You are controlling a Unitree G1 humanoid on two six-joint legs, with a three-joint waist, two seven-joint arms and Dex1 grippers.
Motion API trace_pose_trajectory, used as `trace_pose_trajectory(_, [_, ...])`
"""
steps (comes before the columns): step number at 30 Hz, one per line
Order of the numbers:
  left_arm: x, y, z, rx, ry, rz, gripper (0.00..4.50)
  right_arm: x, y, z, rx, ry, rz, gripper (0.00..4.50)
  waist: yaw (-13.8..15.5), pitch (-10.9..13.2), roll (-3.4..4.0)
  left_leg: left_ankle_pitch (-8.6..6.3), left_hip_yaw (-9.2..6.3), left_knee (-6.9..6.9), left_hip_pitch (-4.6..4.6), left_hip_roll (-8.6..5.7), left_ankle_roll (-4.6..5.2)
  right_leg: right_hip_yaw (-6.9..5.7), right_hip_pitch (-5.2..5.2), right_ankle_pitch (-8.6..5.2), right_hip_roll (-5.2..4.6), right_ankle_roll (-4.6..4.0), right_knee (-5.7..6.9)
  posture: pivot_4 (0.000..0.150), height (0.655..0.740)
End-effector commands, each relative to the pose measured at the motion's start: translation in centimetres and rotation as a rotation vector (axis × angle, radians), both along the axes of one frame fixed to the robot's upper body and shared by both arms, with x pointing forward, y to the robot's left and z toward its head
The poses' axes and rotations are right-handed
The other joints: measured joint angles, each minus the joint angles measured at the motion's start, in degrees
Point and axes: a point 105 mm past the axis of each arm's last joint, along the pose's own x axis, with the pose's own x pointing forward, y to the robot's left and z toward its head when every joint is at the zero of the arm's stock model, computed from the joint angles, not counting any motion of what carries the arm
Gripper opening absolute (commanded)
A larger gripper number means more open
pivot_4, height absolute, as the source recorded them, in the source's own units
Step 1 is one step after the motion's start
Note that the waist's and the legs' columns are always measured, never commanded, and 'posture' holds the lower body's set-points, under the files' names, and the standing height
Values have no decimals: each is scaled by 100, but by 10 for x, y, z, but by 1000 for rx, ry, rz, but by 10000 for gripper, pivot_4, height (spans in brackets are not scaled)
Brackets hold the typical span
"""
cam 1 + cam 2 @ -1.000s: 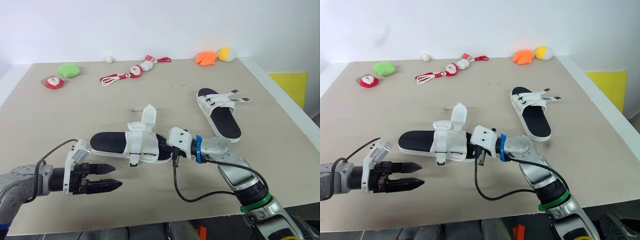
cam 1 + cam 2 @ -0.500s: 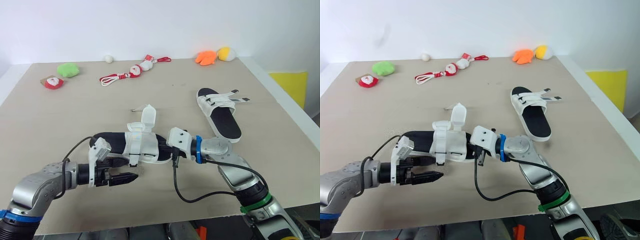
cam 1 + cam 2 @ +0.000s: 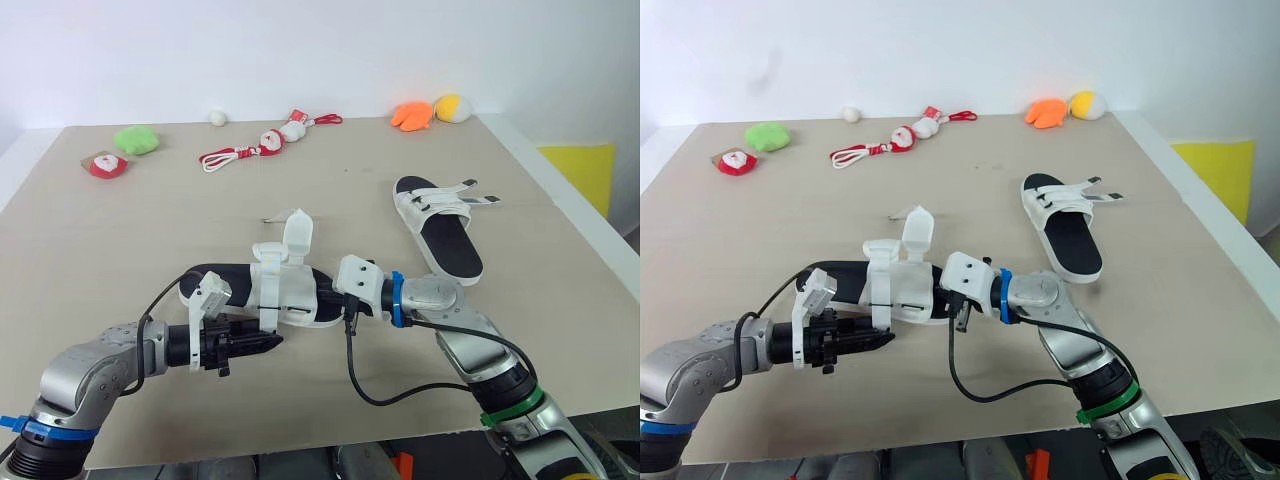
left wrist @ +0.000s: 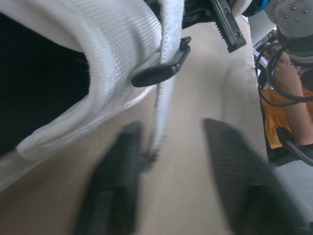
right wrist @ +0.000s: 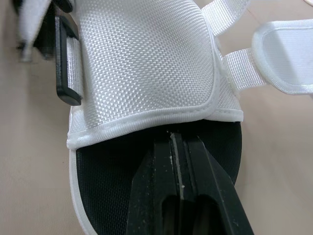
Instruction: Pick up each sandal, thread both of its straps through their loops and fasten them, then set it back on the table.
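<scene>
— While the near sandal lies mid-table, which step would you say is in hand?

— Strapping that first sandal, early on. Neither strap looks fastened: one stands up at its 12 o'clock side, and the other hangs loose off the 6 o'clock side, carrying a black plastic piece. The far sandal, at about 2 o'clock from the near one, lies flat with its straps splayed, so I judge it untouched.

— And the hands?

— At the sandal's 3 o'clock end, the right gripper has its fingers pressed together, tips on the black footbed just short of the white upper. Whether they pinch anything I cannot tell; it looks like a steadying hold. The left gripper sits low at the sandal's 7 o'clock, fingers apart, with the hanging strap close by one finger.

— So what does the next move call for?

— Probably closing the left fingers on that dangling strap end, then drawing it further through its loop while the right holds the sandal steady. The strap is thin and limp, so the fingers must straddle it squarely or it will slip aside.
</scene>
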Motion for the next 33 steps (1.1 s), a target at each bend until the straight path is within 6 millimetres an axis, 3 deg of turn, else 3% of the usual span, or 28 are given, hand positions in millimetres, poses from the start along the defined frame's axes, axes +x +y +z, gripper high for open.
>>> trace_pose_trajectory(1, [-4, 0, 7, -5, -17, -15, 337, -10, 5, -21, -41, 72, 30, 0, 0, 0, 0, 0, 0, 0, 0, 0, 0, 0, 0, 0, 0, 0, 0, 1500, 7400])
trace_pose_trajectory(18, [-69, 7, -22, 141, 186, -226, 337, -10, 8, -21, -34, 78, 31, 0, -2, 0, 2, -3, 1, -1, 0, 6, 2, 2, -6, -3, 4, -6, 1, 1500, 7400])
trace_pose_trajectory(25, [-70, 12, -27, 222, 124, -204, 337, -10, 10, -22, -36, 78, 40, 0, 0, 0, 3, -7, 2, -2, 0, 6, -2, 2, -8, -7, 3, -13, 1, 1500, 7400])
trace_pose_trajectory(28, [-68, 14, -22, 229, 86, -179, 8434, -11, 10, -22, -37, 78, 43, 0, -1, 0, 3, -8, 3, -2, 0, 7, -3, 2, -9, -8, 4, -14, 1, 1500, 7400])
trace_pose_trajectory(33, [-58, 28, -23, 329, -47, -107, 31037, -11, 11, -23, -40, 79, 50, 0, 0, -1, 5, -8, 4, -2, 1, 8, -2, 2, -9, -8, 3, -14, 2, 1500, 7400])
